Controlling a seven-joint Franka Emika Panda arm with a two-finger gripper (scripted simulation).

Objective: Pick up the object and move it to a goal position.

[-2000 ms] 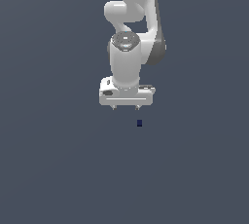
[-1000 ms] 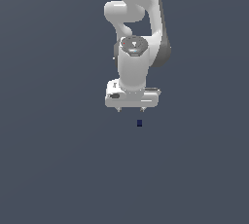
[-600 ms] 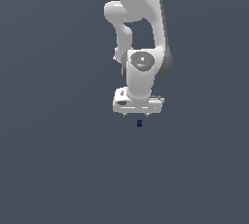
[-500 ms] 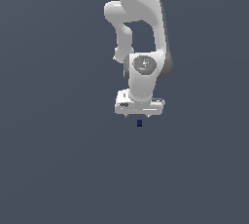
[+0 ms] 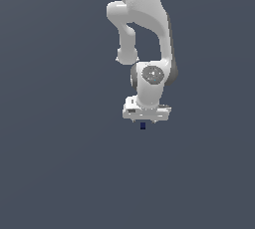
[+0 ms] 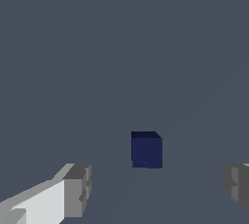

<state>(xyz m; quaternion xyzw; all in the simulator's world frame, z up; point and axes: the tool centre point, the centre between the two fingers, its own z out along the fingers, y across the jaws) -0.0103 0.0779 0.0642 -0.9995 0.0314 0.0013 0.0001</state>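
The tool (image 5: pixel 145 121) is standing wide open, gripping nothing. The cube (image 6: pixel 146 149) is sitting on the bench (image 5: pixel 60 173) directly below the tool, between its two fingers (image 6: pixel 77 190), touching neither.

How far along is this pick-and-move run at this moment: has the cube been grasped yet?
Not yet. Done: the pincer sits right over the dark blue cube. In hand: lining up; in the wrist view the cube lies between the two fingertips, which are wide apart with gaps on both sides, so nothing is gripped. Left: closing on the cube, lifting it and carrying it to the goal, which no view shows.
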